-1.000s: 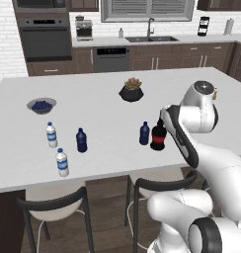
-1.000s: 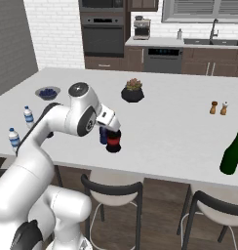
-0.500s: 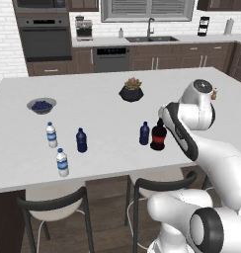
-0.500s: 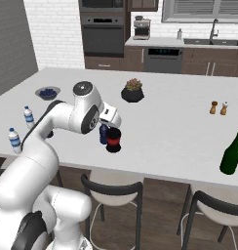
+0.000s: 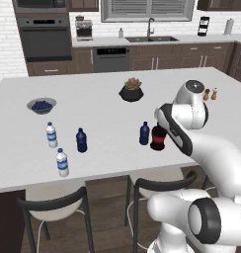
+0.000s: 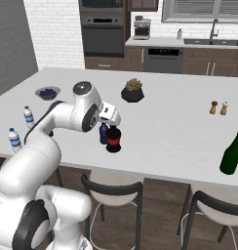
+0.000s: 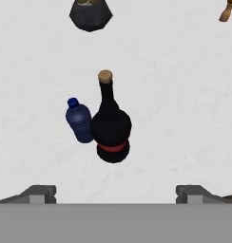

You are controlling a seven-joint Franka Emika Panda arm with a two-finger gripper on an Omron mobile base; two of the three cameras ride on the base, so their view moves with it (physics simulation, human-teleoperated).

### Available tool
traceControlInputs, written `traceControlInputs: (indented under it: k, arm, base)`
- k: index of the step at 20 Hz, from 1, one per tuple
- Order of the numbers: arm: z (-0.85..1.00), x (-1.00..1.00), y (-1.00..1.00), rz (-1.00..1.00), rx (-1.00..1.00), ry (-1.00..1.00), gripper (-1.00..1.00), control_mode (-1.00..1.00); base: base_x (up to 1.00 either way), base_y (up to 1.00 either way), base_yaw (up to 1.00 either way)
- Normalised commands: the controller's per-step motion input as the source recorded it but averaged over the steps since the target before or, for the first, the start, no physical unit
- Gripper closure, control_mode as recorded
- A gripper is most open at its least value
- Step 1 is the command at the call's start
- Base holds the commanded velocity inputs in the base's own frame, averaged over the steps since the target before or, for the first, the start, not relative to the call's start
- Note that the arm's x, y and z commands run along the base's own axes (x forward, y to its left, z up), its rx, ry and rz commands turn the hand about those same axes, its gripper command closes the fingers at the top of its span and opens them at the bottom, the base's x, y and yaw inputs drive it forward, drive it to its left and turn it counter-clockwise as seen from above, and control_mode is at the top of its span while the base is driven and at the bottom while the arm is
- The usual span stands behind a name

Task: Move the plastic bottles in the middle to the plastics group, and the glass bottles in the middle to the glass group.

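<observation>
Gripper (image 7: 115, 192): open, its two tips spread wide at the lower edge of the hand view, holding nothing, above the black bottle.
Black bottle (image 7: 111, 128): red band, centre of the hand view, upright on the white counter (image 5: 102, 118); just right of centre in the left base view.
Navy bottle (image 7: 79, 120): touching or just beside the black bottle, on its left in the hand view.
Left group: a clear water bottle (image 5: 52, 135) and a second navy bottle (image 5: 81, 140) near each other at left of the left base view; another water bottle (image 5: 62, 162) just below them.
Blueberry bowl (image 5: 42, 105): upper left.
Green bottle (image 6: 231, 153): far right of the right base view.
Potted plant (image 5: 132, 90): above centre.
</observation>
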Motion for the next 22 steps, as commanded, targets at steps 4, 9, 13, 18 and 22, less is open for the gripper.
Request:
traceControlInputs:
  k: [4,9,13,18,22]
  arm:
    - [-0.17,0.15,0.01,0.00,-0.03,0.00,-1.00,-1.00]
    - [-0.06,0.30,0.04,0.00,0.00,0.00,-1.00,-1.00]
    - [-0.01,0.24,0.01,0.00,0.00,0.00,-1.00,-1.00]
    - [-0.08,0.20,0.00,0.00,0.00,0.00,-1.00,-1.00]
    - [-0.25,0.26,0.00,0.00,0.00,0.00,-1.00,-1.00]
  base:
    - [0.00,0.00,0.00]
    - [0.00,0.00,0.00]
    - [0.00,0.00,0.00]
    - [0.00,0.00,0.00]
    - [0.00,0.00,0.00]
